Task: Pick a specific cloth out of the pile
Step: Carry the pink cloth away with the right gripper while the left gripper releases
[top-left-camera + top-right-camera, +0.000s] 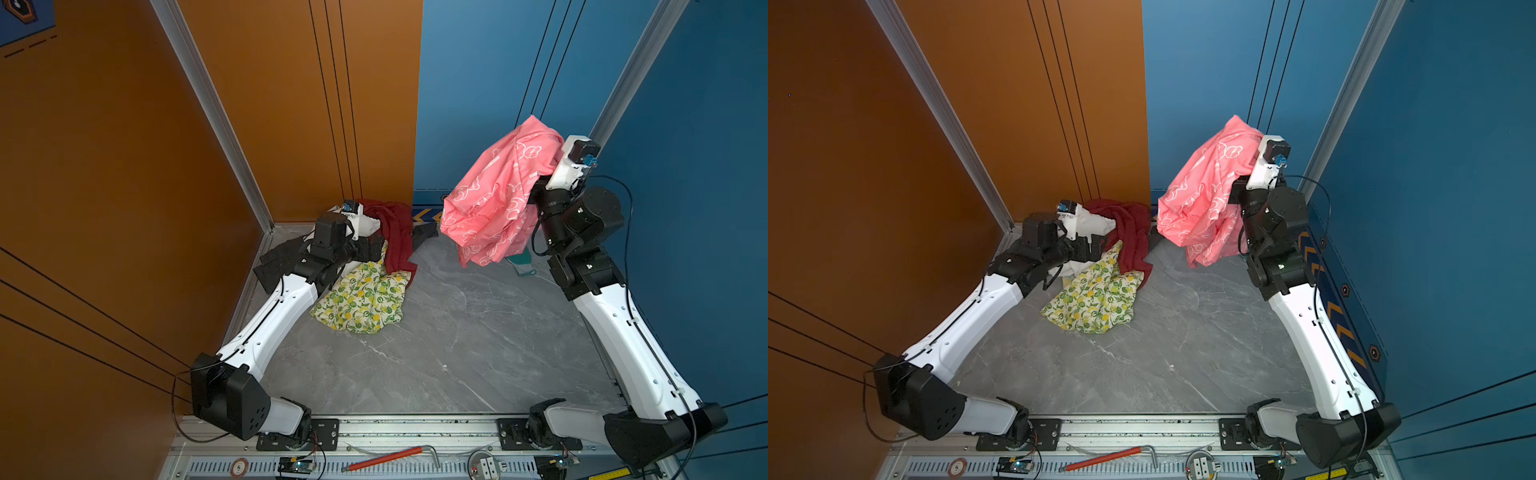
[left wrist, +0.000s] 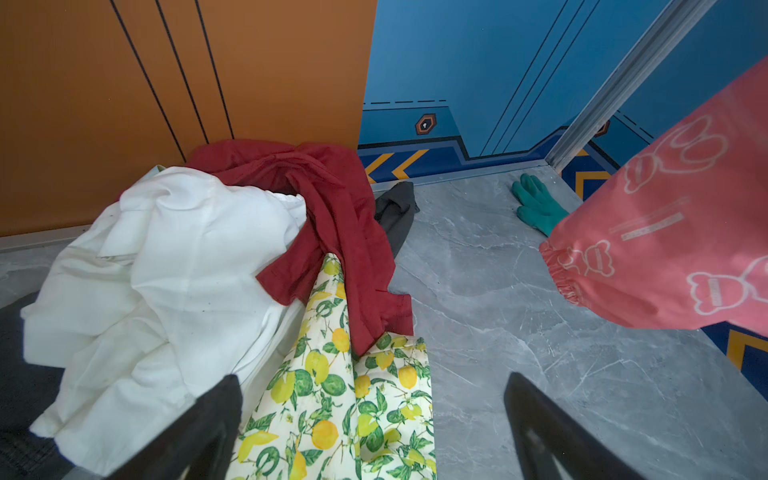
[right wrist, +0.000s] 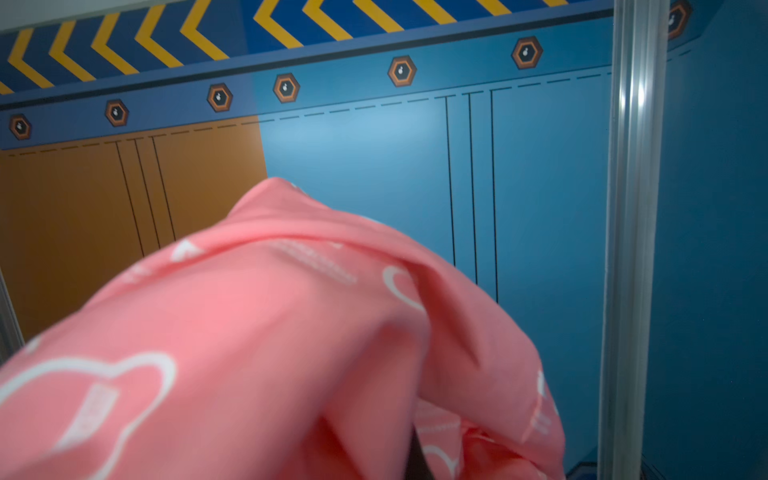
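Where the right arm stands raised by the blue wall in both top views, the thin coral-pink cloth (image 1: 498, 195) (image 1: 1200, 203) printed with white outline shapes hangs from the closed right pincer (image 1: 547, 143). It is draped over the jaws, lifted off the grey marbled table (image 1: 457, 353) and well apart from the heaped pile of dark red, white and lemon-print clothes (image 1: 374, 291).

In the left wrist view, the left pincer (image 2: 374, 419) gapes wide and empty at the pile's edge, with the cloth hanging beyond it.

In the right wrist view, pink fabric covers the right pincer.
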Motion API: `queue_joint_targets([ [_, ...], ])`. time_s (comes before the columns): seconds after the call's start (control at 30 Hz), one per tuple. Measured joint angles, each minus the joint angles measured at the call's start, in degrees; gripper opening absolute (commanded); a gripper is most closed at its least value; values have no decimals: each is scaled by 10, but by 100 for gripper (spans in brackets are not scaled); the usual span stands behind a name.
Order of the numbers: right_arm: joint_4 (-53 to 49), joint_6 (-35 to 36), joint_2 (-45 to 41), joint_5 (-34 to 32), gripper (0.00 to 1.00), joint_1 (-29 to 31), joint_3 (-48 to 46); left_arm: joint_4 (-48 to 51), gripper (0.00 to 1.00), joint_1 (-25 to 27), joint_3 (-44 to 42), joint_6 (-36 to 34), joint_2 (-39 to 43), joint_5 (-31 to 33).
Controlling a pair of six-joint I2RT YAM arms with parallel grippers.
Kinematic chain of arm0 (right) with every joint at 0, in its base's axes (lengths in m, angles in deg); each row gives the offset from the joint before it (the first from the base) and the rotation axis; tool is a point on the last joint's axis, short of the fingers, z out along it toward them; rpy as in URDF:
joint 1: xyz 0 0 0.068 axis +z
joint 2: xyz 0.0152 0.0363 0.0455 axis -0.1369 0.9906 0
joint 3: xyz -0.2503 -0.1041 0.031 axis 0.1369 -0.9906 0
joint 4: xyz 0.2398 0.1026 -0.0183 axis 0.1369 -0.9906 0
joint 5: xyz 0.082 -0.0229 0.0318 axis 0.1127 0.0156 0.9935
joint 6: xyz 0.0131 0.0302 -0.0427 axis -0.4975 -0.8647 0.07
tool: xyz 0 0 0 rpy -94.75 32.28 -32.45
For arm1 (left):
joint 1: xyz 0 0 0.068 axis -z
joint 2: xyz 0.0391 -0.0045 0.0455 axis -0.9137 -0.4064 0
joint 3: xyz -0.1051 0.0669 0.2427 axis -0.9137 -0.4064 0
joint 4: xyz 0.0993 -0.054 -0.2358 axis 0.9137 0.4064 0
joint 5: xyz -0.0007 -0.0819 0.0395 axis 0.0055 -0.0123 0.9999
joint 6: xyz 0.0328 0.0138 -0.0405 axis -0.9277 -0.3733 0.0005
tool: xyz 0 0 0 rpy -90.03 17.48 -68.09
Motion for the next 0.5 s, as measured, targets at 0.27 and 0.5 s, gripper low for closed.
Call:
queue_joint_targets([
  [0.27,-78,-18,-92,-24,0,-31,-149,8,99,43,0,-6,0,-7],
  [0.5,-145,-33,-110,-35,0,-14,-185,9,99,44,-9,-5,5,-19],
])
